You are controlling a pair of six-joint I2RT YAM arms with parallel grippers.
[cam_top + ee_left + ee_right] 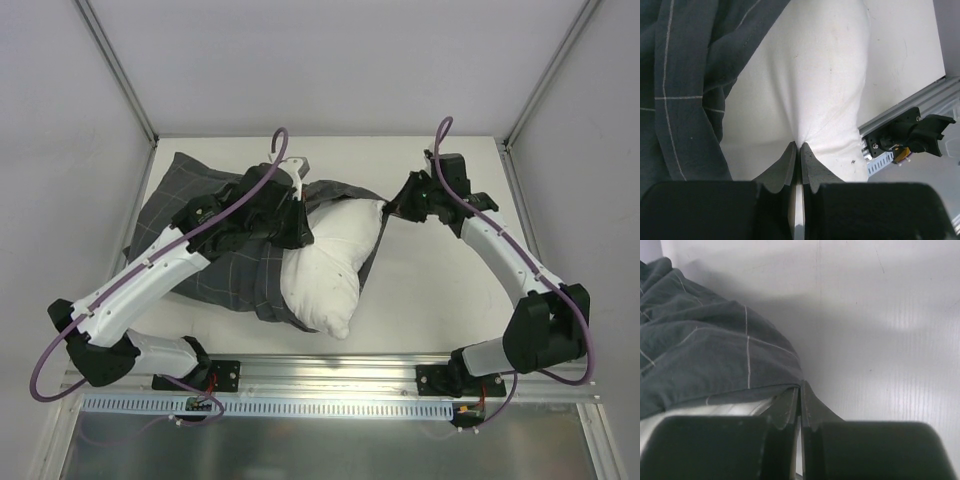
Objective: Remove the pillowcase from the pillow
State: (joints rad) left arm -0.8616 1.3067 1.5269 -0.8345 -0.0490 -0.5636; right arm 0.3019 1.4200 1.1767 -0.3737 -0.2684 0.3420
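Between the left fingers [785, 167], closed to a sliver, sits a pinch of white pillow [810, 75] cloth. Creases fan out from the tips, so that's a real grip on the pillow's skin. Just left of those tips hangs the pillowcase [685, 90], dark grey with its thin pale grid, all bunched folds. Over on the other side, the right fingers [812, 407] are pressed together too, and the cover's hem runs straight into their tips. It looks like they have the edge, with a strip of white showing under the fabric to their left.

Handling, as I read it: both pieces are light and soft. The cover is floppy and likely to drape and snag rather than slide cleanly, so the open hem is the place to hold it. The pillow is plump and squashy, and a pinch of its shell may stretch before the bulk follows.

Overhead gives what neither wrist can: the bare end of the pillow bulges onto the worktop [440, 290] beside the left fingers and reaches up to the right ones, the rest apparently inside the cover under the left arm. Only the wrist views prove the closed grips.
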